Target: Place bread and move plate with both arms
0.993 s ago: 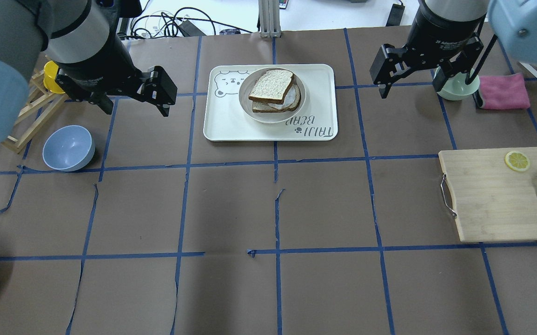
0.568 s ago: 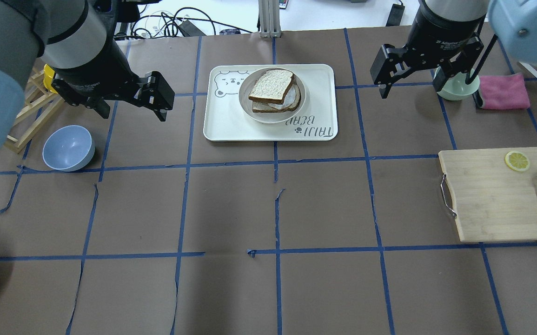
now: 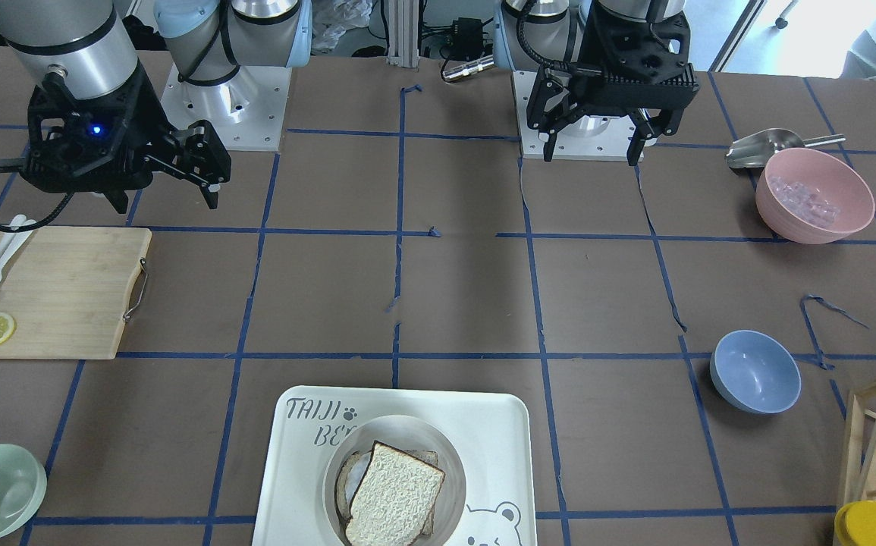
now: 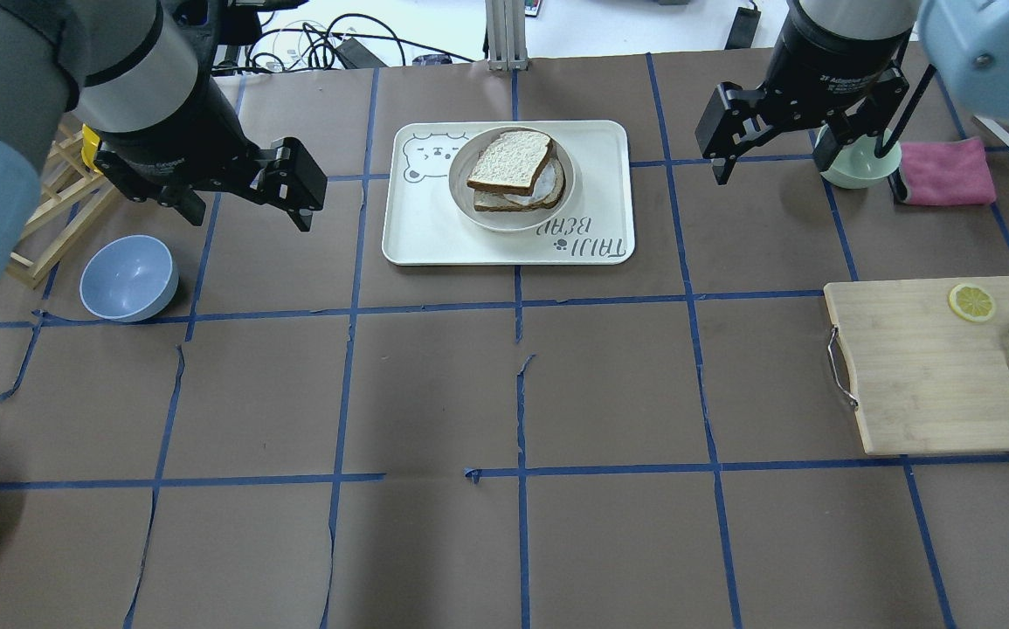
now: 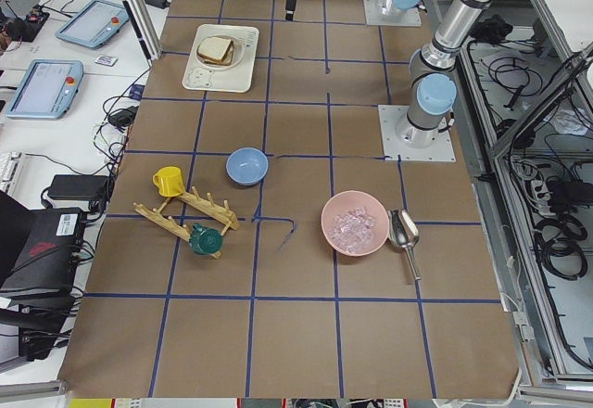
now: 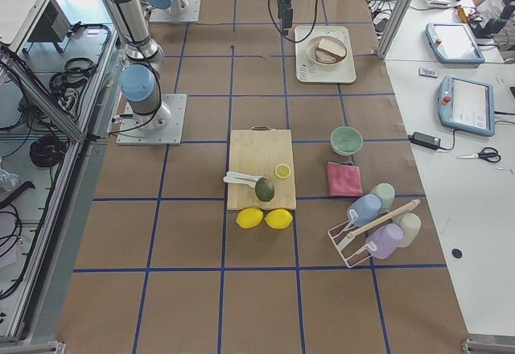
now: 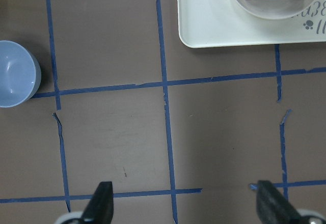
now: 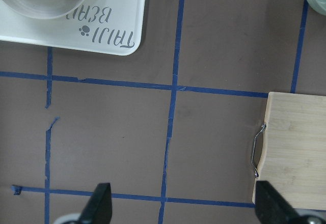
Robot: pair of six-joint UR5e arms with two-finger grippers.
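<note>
Our left gripper and right gripper hover over the table, pointing down, fingers wide apart, holding nothing

The bread sits on the plate, which rests on a white tray.
</note>
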